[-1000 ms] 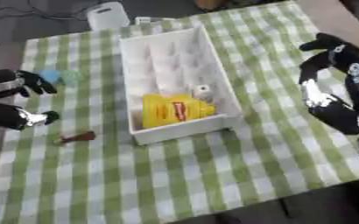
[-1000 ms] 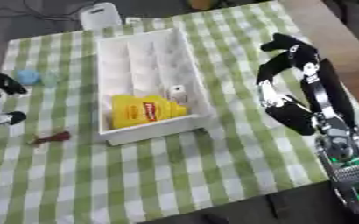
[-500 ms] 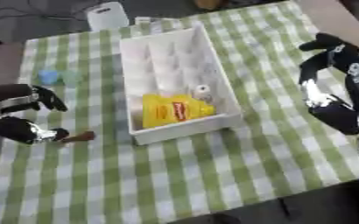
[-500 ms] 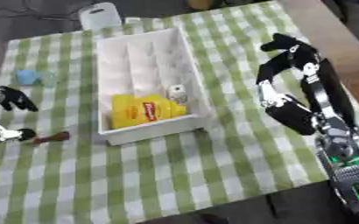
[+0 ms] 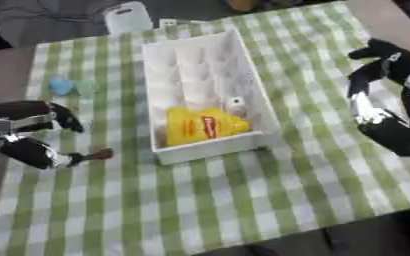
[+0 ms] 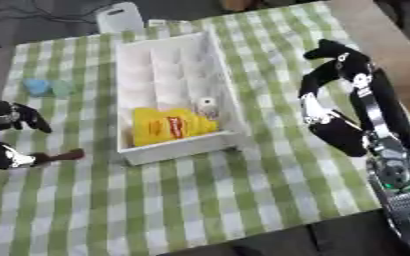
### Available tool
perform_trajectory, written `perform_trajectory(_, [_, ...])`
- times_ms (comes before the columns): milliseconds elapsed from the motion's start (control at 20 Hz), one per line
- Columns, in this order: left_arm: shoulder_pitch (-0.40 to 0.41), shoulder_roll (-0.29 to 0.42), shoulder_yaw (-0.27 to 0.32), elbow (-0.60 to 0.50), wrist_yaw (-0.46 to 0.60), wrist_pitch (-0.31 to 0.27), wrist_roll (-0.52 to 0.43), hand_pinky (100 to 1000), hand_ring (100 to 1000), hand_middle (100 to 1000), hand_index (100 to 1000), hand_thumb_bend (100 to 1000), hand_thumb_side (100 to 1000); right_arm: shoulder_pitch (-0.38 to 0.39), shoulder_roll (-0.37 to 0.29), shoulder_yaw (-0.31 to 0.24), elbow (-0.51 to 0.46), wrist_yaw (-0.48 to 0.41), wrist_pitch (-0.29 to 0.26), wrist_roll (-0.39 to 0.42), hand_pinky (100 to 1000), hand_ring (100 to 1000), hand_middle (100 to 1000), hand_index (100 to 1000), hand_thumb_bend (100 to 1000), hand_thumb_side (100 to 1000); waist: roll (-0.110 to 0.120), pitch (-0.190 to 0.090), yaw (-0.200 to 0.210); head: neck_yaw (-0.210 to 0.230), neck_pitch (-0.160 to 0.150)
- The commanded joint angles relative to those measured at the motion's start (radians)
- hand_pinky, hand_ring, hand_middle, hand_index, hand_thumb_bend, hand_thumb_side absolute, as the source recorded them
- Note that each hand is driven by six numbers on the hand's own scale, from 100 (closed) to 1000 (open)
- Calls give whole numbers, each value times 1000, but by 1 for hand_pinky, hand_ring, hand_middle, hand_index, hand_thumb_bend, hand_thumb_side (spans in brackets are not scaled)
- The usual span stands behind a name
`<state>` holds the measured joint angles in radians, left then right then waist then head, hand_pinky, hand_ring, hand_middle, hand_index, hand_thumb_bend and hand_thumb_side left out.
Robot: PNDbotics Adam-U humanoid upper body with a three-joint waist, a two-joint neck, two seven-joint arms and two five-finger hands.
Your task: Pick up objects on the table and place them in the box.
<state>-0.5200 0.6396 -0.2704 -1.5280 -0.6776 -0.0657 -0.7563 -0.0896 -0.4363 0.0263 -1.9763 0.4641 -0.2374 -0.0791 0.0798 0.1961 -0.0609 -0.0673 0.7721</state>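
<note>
While the left robot hand [image 5: 29,135] sits at the left edge of the frame, a small dark red stick [image 5: 96,155] lies at its lower finger, touching or nearly so; contact cannot be told. Fingers curled, thumb and finger apart around a gap, nothing clamped between them. Right robot hand [image 6: 327,95] at the right of the frame, over the checked cloth [image 5: 243,200] on the bench, well apart from the box [image 5: 248,95]; fingers bent, holding nothing.

White box stands at centre, long axis running up the frame. Inside its lower end: a yellow squeeze bottle with a red label, and a small white piece [image 5: 235,103] just above it, near the right wall.

Pale blue piece [image 5: 61,85] and a greenish one [image 5: 87,88] lie side by side on the cloth at upper left, above the left hand and apart from it.
</note>
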Motion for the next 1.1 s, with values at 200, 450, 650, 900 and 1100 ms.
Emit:
perform_trajectory(200, [-32, 2, 14, 20, -34, 0, 13, 793, 826, 765, 850, 418, 442, -12, -23, -2, -24, -4, -1, 1, 563, 609, 725, 939, 100, 501, 14, -28, 2, 95, -2])
perform_trajectory(450, [-40, -10, 13, 33, -37, 3, 29, 785, 810, 735, 831, 408, 422, -14, -23, -2, -24, -4, 0, 1, 563, 609, 725, 939, 100, 506, 16, -28, 2, 94, -2])
perform_trajectory(650, [-47, -24, 5, 42, -47, 11, 54, 782, 802, 724, 823, 414, 423, -14, -22, -2, -24, -3, 1, 1, 563, 609, 725, 939, 100, 508, 18, -27, 1, 89, -2])
perform_trajectory(900, [-53, -37, -7, 48, -60, 17, 72, 780, 799, 712, 813, 422, 423, -14, -22, -1, -24, -3, 1, 2, 563, 609, 725, 939, 100, 509, 18, -27, -2, 86, -2])
perform_trajectory(1100, [-61, -59, -26, 61, -95, 24, 85, 797, 822, 691, 795, 444, 426, -15, -22, -1, -24, -3, 1, 2, 563, 609, 726, 939, 100, 508, 18, -27, -3, 83, -2])
